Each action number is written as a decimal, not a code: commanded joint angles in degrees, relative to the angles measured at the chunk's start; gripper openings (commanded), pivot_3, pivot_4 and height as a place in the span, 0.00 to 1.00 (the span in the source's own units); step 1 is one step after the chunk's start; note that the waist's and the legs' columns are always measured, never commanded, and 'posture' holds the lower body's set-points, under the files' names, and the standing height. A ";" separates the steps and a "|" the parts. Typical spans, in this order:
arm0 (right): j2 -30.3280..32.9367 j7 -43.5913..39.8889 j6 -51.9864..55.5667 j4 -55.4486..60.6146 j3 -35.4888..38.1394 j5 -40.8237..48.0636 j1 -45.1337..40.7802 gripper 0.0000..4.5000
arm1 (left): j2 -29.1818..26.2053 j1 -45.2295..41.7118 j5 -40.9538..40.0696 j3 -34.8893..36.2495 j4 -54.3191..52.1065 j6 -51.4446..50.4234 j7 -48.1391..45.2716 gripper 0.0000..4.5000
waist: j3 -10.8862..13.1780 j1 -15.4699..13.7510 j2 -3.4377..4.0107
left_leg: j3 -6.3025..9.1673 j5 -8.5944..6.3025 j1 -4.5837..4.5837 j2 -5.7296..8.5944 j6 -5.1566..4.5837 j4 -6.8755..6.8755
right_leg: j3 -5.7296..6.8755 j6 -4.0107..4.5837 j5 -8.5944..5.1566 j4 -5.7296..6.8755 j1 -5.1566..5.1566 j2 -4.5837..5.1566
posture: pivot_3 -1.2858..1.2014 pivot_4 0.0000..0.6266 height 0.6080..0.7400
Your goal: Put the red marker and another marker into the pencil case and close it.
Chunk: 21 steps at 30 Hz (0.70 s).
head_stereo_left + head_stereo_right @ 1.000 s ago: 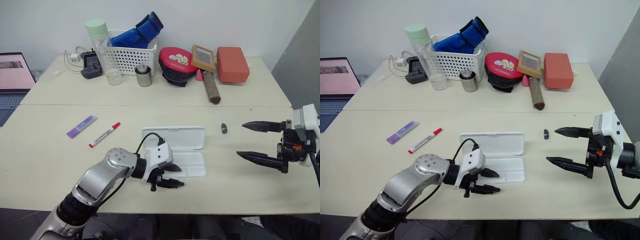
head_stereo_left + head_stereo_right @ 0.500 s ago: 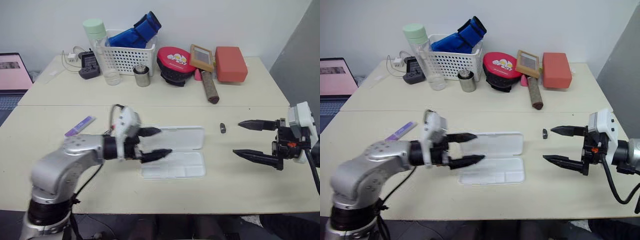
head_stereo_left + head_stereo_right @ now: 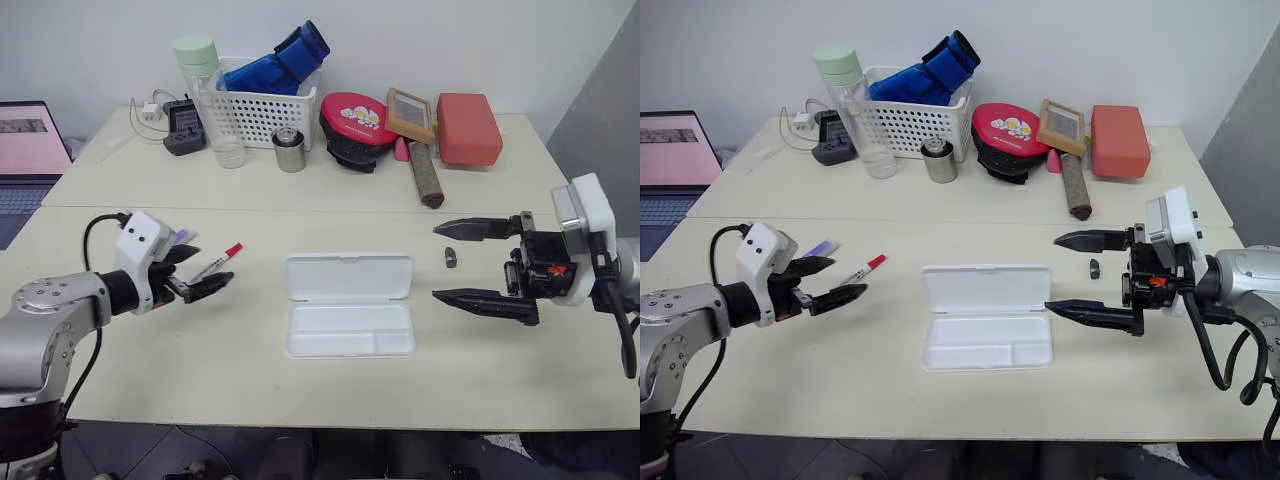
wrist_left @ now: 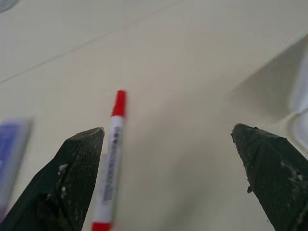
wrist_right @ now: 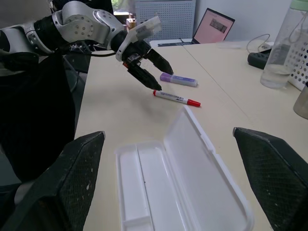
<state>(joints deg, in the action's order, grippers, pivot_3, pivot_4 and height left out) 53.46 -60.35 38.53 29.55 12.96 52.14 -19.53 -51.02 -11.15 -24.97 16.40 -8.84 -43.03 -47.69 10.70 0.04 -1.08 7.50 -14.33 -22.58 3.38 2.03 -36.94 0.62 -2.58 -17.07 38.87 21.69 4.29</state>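
Observation:
The pencil case (image 3: 350, 331) lies open in the middle of the near table, its lid (image 3: 348, 277) flat behind the divided tray and nothing in it. To its left lies the red marker (image 3: 220, 261), with the purple marker (image 3: 822, 248) just beyond, partly behind my left hand. My left gripper (image 3: 213, 265) is open, low over the table, with its fingertips at the red marker's near end; the marker (image 4: 111, 159) runs along one finger and is not held. My right gripper (image 3: 436, 262) hangs open and empty right of the case.
A small dark grey nub (image 3: 449, 257) lies right of the case, between the right gripper's fingers. On the back table stand a white basket (image 3: 258, 108), a bottle (image 3: 215, 100), a metal cup (image 3: 288, 150), a red pouch (image 3: 355, 122) and an orange box (image 3: 465, 128). A laptop (image 3: 25, 140) sits far left.
My left gripper swung away from the pencil case to the left, up to the red marker, and opened wide. My right gripper drifted left towards the case.

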 commanded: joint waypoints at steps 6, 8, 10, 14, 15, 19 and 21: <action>0.12 1.05 -0.62 2.37 1.31 0.54 0.59 1.00 | -0.30 -8.08 3.86 -5.89 12.44 6.01 -2.91 1.00 | 0.00 0.11 0.01 | 0.01 0.00 -0.09 0.00 0.01 0.01 | 0.02 0.01 0.01 0.06 0.13 0.01 | 0.52 0.24 1.00; 0.30 1.44 -0.47 2.89 1.80 0.72 1.08 1.00 | 0.27 -10.72 5.46 -8.64 16.82 7.31 -3.77 1.00 | 0.00 0.11 0.01 | 0.01 0.00 -0.10 -0.02 0.01 0.01 | 0.02 0.02 0.01 0.08 0.16 0.01 | 0.52 0.24 1.00; 0.45 1.81 -0.21 3.69 2.48 1.31 1.55 1.00 | 0.59 -12.60 6.92 -10.77 20.55 7.66 -4.17 1.00 | 0.00 0.14 0.00 | 0.01 0.00 -0.14 -0.02 0.00 0.00 | 0.02 0.03 0.02 0.09 0.20 -0.03 | 0.52 0.24 1.00; 0.91 3.04 0.36 4.98 3.80 2.07 2.58 1.00 | 1.54 -15.75 11.44 -15.74 28.36 12.10 -5.23 1.00 | 0.00 0.25 0.01 | -0.04 0.00 -0.14 0.00 0.00 -0.01 | 0.02 0.03 0.03 0.10 0.22 -0.06 | 0.52 0.24 1.00; 0.98 3.28 0.48 5.25 4.05 2.20 2.90 1.00 | 2.27 -16.97 12.63 -17.07 31.06 13.49 -5.54 1.00 | 0.00 0.31 0.00 | -0.04 0.01 -0.14 0.00 0.00 -0.01 | 0.03 0.03 0.03 0.11 0.23 -0.07 | 0.52 0.24 1.00; 1.18 4.02 0.78 5.78 4.53 2.41 3.37 1.00 | 3.68 -19.47 15.16 -19.51 37.33 15.63 -7.06 1.00 | -0.03 0.25 0.03 | -0.02 0.01 -0.14 0.01 0.01 -0.04 | 0.03 0.03 0.03 0.17 0.24 -0.08 | 0.52 0.24 1.00; 1.48 4.21 0.91 5.97 4.99 2.60 3.39 1.00 | 3.57 -20.09 18.08 -21.45 40.38 17.27 -6.51 0.91 | -0.07 0.25 0.07 | -0.02 0.01 -0.09 0.03 0.01 -0.04 | 0.03 0.03 0.04 0.18 0.16 -0.08 | 0.52 0.24 1.00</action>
<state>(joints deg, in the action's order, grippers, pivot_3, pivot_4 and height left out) 53.95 -56.73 39.47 33.63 15.20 53.29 -16.20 -47.73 -31.28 -10.59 -2.22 27.81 -27.05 -54.45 10.63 0.29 -1.01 7.48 -14.32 -22.65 3.41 2.03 -36.98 0.64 -2.55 -17.04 39.04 21.84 4.22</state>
